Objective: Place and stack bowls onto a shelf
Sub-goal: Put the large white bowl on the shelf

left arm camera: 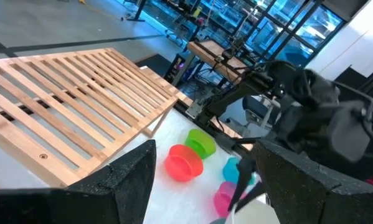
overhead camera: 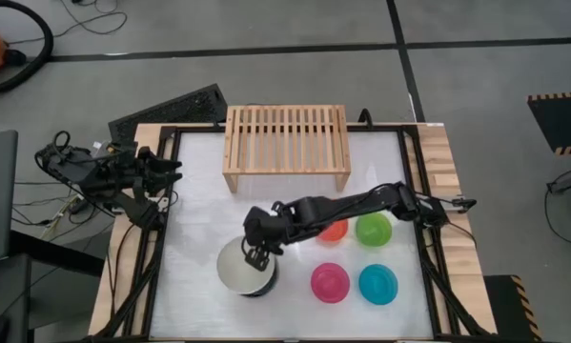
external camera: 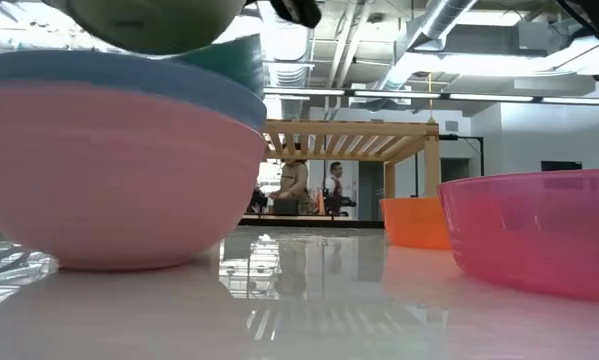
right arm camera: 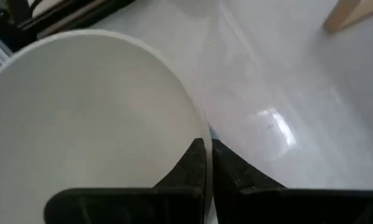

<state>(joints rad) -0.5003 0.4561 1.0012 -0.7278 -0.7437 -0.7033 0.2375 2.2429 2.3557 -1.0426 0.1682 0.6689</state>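
Observation:
My right gripper [overhead camera: 256,254] reaches in from the table's right side and is shut on the cream bowl [overhead camera: 243,270]. That bowl is held above a nested stack near the table's near edge: the pink bowl [external camera: 109,170] sits on the table, with the slate-blue bowl [external camera: 129,72] and the teal bowl [external camera: 229,55] inside it. The small orange [overhead camera: 335,230], green [overhead camera: 373,229], magenta [overhead camera: 330,282] and cyan [overhead camera: 377,284] bowls stand to the right. The slatted wooden shelf [overhead camera: 287,143] is at the far edge. My left gripper [left arm camera: 205,186] waits, open, at the table's left edge. My right gripper pinches the cream bowl's rim [right arm camera: 198,127] on the side toward the shelf. One finger [right arm camera: 195,165] is inside the bowl and the other outside, coming from above and pointing down. The bowl [external camera: 149,25] is raised above the stack's rims, mouth up.
The shelf's slatted top [left arm camera: 80,106] holds nothing. Bare white table lies between the shelf and the bowls. The table is bounded by a black frame and wooden border [overhead camera: 436,152]. People stand far off in the room beyond the shelf [external camera: 314,190].

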